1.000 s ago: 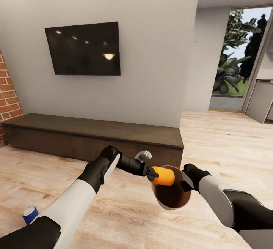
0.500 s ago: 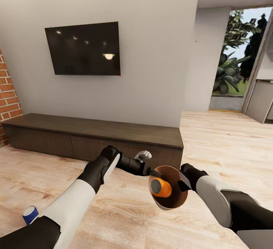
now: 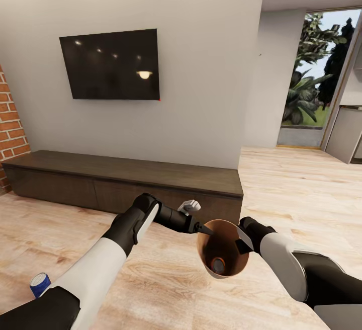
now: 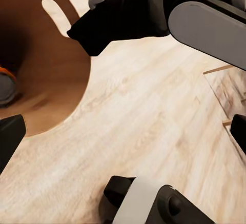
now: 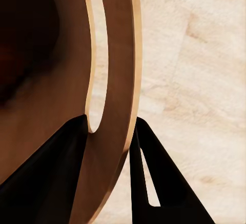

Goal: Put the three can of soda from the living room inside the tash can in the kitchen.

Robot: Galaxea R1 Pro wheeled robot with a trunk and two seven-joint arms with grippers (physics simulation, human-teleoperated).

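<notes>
As I looked down from the head camera, the blue can (image 3: 39,284) lay nearest, on the floor (image 3: 166,290) beside my left forearm. Ahead of it I had the bin (image 3: 221,249) held off the floor, my right end effector (image 3: 242,240) clamped on its wall by the handle slot, as the right wrist view showed (image 5: 110,147). An orange can (image 3: 217,265) sat at the bottom of the bin, its silver top up; the left wrist view caught its edge inside the coppery wall (image 4: 6,83). My left end effector (image 3: 203,229) hung at the bin's rim, fingers apart and holding nothing. Beyond stood the low bench (image 3: 125,169), the TV (image 3: 110,63) on the wall, and a brick column (image 3: 10,129) to the left.

I judged one drop done and the blue can next. That called for pulling the left arm back and low to the floor, approaching the can from the side, while keeping the bin level.
</notes>
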